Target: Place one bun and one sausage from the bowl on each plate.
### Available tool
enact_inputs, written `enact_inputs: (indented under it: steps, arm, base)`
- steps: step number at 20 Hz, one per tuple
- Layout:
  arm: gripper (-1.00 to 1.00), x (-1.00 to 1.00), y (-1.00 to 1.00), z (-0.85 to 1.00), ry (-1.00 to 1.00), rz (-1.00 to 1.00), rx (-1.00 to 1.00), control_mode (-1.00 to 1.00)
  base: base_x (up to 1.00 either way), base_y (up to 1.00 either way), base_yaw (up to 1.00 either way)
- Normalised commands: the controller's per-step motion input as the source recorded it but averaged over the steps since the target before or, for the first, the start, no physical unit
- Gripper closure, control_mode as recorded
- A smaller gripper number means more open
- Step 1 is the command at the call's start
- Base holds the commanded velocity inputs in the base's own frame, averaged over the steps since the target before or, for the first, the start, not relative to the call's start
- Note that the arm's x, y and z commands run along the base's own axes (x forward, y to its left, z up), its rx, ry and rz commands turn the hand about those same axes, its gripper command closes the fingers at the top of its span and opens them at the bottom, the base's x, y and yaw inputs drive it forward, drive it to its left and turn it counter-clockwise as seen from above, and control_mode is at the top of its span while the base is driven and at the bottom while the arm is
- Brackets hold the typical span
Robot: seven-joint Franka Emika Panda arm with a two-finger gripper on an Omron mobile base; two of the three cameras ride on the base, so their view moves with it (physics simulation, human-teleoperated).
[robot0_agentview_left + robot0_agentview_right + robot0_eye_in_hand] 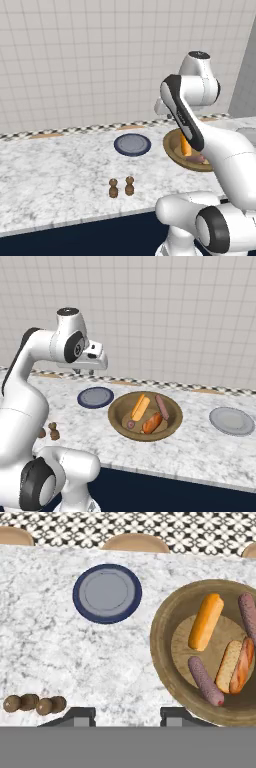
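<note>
The brown wooden bowl (119, 417) (161, 643) (172, 148) sits mid-counter. It holds an orange bun (205, 621) (140, 405), a split bun (228, 666) with a pale cut face and an orange-brown crust, a dark sausage (205, 681), and another sausage (248, 614) (161, 406). A dark blue plate (95, 397) (107, 593) (132, 145) lies bare to the left of the bowl. A grey plate (231, 421) lies bare to its right. My gripper (83, 372) (125, 716) hangs open high above the counter, over the ground between blue plate and bowl, holding nothing.
Two small brown shakers (121, 187) (33, 703) (53, 431) stand near the counter's front edge, left of the bowl. The tiled wall stands beyond a strip of patterned floor behind the counter. My own arm (200, 140) covers part of the bowl in the left base view.
</note>
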Motion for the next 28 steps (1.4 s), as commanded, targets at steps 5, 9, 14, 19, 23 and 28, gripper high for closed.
enact_inputs:
  steps: [5, 9, 14, 19, 23, 28]
  arm:
    - [-1.00, 0.10, -0.44, -0.05, 0.17, -0.09, -0.02, -1.00]
    - [-1.00, 0.78, -1.00, -0.49, 0.15, -0.13, 0.00, -1.00]
    - [-1.00, 0.72, -0.90, -0.41, 0.03, -0.04, 0.00, -1.00]
    - [-1.00, 0.68, -0.60, -0.36, 0.01, -0.09, 0.01, -1.00]
    - [-1.00, 0.59, -0.46, -0.19, -0.13, -0.08, 0.05, -1.00]
    - [-1.00, -0.04, -0.08, -0.88, -0.01, -0.01, 0.01, -1.00]
  base:
    - [0.00, 0.00, 0.00]
    - [0.00, 0.00, 0.00]
    - [0.00, 0.00, 0.00]
    - [0.00, 0.00, 0.00]
    - [0.00, 0.00, 0.00]
    - [0.00, 0.00, 0.00]
